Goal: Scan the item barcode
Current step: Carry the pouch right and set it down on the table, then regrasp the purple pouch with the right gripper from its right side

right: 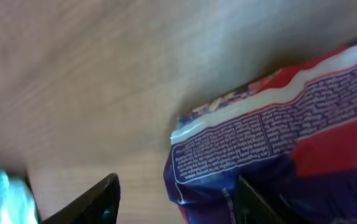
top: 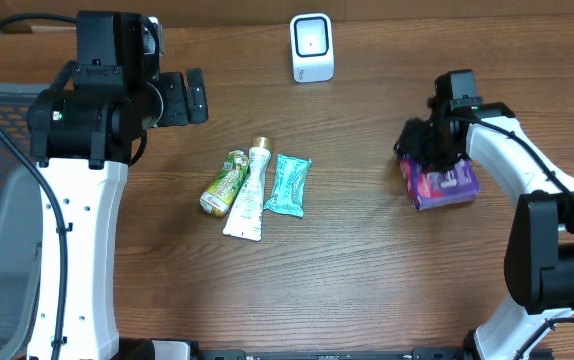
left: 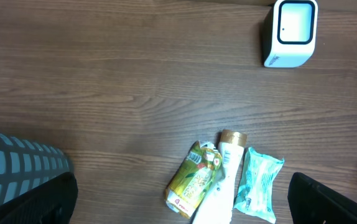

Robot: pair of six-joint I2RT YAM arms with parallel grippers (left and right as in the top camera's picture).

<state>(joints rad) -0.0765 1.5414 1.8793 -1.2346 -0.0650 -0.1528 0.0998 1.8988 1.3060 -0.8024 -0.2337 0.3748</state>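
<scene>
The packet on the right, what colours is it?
Purple packet, with red and white; right wrist view.

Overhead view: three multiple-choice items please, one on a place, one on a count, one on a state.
1. Where does the white box-shaped scanner stand?
A. At the brown wooden table's far edge
B. At its near edge
C. At its left edge
2. How many packages lie clustered mid-table?
A. Two
B. Three
C. Five
3. How is the left tool?
A. Open, empty
B. Shut on a package
C. Shut on the scanner
Answers: 1 A, it sits beyond the cluster; 2 B, green pouch, gold-capped white tube, teal packet; 3 A, its fingers stand wide apart around nothing.
</scene>
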